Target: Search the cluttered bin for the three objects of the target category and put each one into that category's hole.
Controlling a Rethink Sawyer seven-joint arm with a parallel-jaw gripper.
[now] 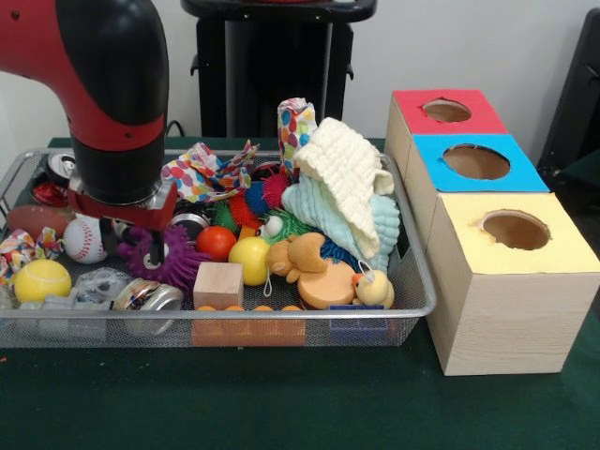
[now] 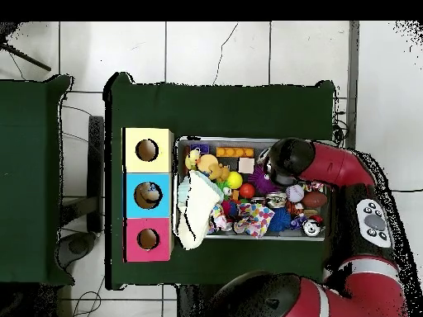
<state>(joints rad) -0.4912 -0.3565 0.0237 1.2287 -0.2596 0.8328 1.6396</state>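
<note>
I've got the gripper (image 1: 153, 246) low over the bin's (image 1: 412, 309) left end, right above the purple spiky toy (image 1: 178, 265); whether its fingers are parted, I can't tell. I judge this the search step: next, grasp squarely, then carry to the boxes (image 1: 487, 281).

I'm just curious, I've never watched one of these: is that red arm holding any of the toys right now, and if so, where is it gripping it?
It cannot be told. The gripper is down in the wire bin right above a purple spiky toy, but its tips are hidden.
</note>
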